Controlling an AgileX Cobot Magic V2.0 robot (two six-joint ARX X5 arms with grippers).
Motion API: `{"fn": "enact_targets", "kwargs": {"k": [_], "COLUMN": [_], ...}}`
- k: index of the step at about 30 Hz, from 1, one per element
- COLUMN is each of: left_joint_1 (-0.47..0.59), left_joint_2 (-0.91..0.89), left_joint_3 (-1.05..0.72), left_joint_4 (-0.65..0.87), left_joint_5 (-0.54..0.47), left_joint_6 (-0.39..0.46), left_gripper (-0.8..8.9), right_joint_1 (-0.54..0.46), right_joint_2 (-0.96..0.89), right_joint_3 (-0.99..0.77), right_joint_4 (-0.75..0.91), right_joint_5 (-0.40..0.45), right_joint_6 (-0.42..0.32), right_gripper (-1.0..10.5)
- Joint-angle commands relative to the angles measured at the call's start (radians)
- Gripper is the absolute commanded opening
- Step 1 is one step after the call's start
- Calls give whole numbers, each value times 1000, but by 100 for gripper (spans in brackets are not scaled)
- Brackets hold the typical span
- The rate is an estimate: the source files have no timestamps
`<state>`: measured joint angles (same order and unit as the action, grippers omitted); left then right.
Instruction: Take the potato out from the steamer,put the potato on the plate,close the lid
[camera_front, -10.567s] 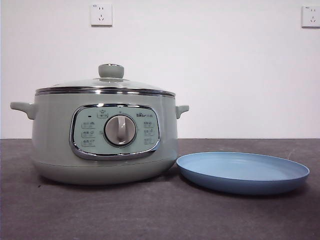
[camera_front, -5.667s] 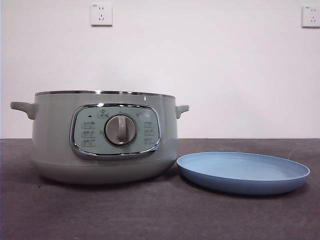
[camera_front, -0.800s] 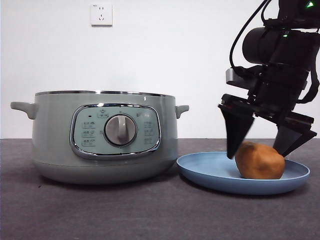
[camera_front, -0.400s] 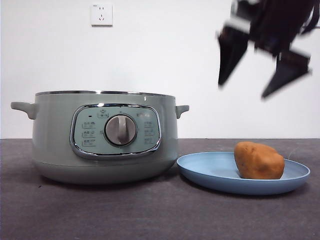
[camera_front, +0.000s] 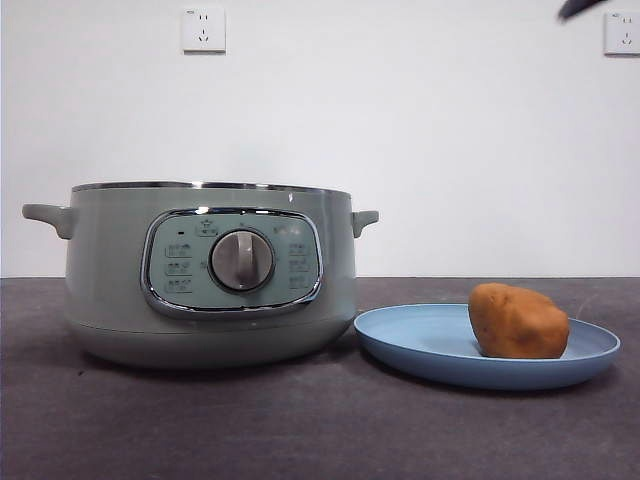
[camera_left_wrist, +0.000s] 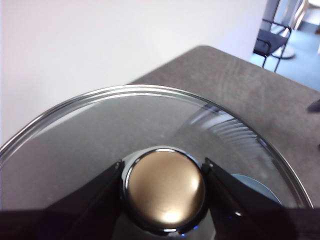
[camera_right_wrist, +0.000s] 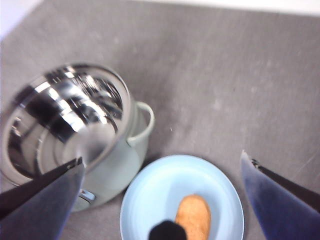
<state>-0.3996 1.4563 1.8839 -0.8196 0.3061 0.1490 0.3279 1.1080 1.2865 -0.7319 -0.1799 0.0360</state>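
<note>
With the lumpy orange-brown potato (camera_front: 518, 321) resting on the shallow light-blue plate (camera_front: 420, 340), the left pincer (camera_left_wrist: 162, 172), clamped on the clear glass lid's (camera_left_wrist: 100, 135) knob, should lower it level and centred onto the open sage-green steamer (camera_front: 205, 270); the right pincer (camera_right_wrist: 160, 200) hangs open above.

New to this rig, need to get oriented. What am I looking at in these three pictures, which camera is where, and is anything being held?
It is a two-armed table robot; each arm ends in a gripper with two black jaws. One picture looks level across the table: an open steamer and, beside it, a plate carrying a potato. The other two come from cameras on the wrists. The left gripper is shut on the lid by its knob. The right gripper is open and empty, high above plate and potato.
</note>
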Motion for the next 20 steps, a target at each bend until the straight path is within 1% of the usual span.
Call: {"fn": "enact_targets", "kwargs": {"k": [1, 3, 6, 7, 10, 16, 20], "left_joint_1": [-24, -40, -62, -66, -66, -63, -63], "left_joint_2": [-3, 3, 3, 3, 3, 3, 3], "left_joint_3": [13, 10, -43, -69, -160, -366, -460], "left_joint_4": [78, 104, 147, 161, 215, 383, 446], "left_joint_5": [12, 10, 7, 2, -43, -43, -44], "left_joint_6": [2, 2, 1, 1, -16, -71, -74], "left_gripper": [-8, -8, -8, -8, -8, -8, -8], "right_joint_1": [0, 0, 0, 0, 0, 0, 0], "right_joint_2": [-39, -73, -103, -108, -114, -114, -114], "right_joint_3": [-1, -1, -1, -1, -1, -1, -1], "right_joint_4": [0, -3, -18, -23, -45, -97, -112], "right_joint_5": [4, 8, 55, 58, 58, 58, 59], "right_joint_6": [19, 19, 19, 19, 19, 19, 19], "right_gripper": [531, 531, 531, 531, 531, 531, 531]}}
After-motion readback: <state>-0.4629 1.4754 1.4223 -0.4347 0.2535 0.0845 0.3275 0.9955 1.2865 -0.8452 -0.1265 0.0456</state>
